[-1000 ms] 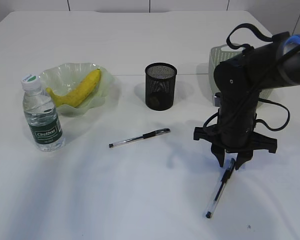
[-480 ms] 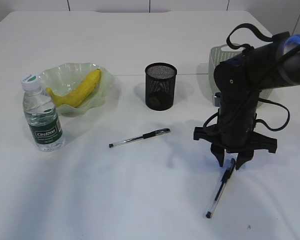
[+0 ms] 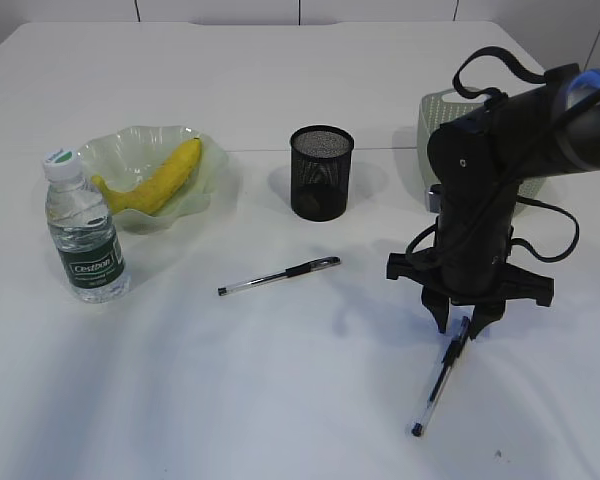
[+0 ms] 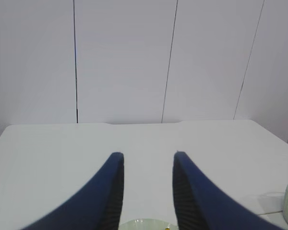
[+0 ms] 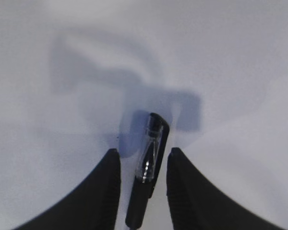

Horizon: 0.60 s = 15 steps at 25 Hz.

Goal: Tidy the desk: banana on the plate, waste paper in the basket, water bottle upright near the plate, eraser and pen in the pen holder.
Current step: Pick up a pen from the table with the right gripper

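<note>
My right gripper [image 3: 465,328] points straight down at the table, open, straddling the capped end of a clear pen [image 3: 438,385]. In the right wrist view the pen [image 5: 151,143] lies between the fingers [image 5: 108,182] with a gap on each side of my right gripper [image 5: 143,152]. A second pen [image 3: 280,275] lies mid-table. The black mesh pen holder [image 3: 321,172] stands behind it. The banana [image 3: 160,180] rests on the green plate [image 3: 215,160], with the water bottle [image 3: 85,235] upright beside it. My left gripper [image 4: 146,154] is open and empty. No eraser or waste paper is in view.
The pale green basket [image 3: 435,115] stands at the back right, partly hidden by my right arm. In the left wrist view the far table edge, the wall panels and a sliver of the plate [image 4: 144,224] show.
</note>
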Each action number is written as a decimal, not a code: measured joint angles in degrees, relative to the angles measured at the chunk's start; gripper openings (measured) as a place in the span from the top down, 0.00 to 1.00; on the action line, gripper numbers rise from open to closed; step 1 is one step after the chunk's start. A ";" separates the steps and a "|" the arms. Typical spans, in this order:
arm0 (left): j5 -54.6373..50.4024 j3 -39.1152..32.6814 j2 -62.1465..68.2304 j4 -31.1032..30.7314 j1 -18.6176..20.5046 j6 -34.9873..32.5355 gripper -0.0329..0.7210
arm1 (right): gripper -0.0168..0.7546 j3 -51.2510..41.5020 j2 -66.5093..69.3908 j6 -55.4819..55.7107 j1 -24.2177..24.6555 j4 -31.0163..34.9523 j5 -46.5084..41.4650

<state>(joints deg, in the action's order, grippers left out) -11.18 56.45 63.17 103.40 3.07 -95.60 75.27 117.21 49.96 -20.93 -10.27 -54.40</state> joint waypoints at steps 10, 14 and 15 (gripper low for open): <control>0.00 0.00 0.00 0.00 0.00 0.00 0.64 | 0.66 0.00 1.02 0.00 0.00 0.73 0.00; 0.00 0.00 0.00 0.00 0.00 0.00 0.64 | 0.65 0.00 1.02 0.12 0.00 0.90 0.16; 0.00 0.00 0.00 0.00 0.00 0.00 0.64 | 0.65 0.00 1.02 0.12 0.00 0.90 0.19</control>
<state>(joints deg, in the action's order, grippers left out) -11.18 56.45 63.17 103.40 3.07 -95.60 75.27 118.23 50.08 -20.93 -9.37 -54.21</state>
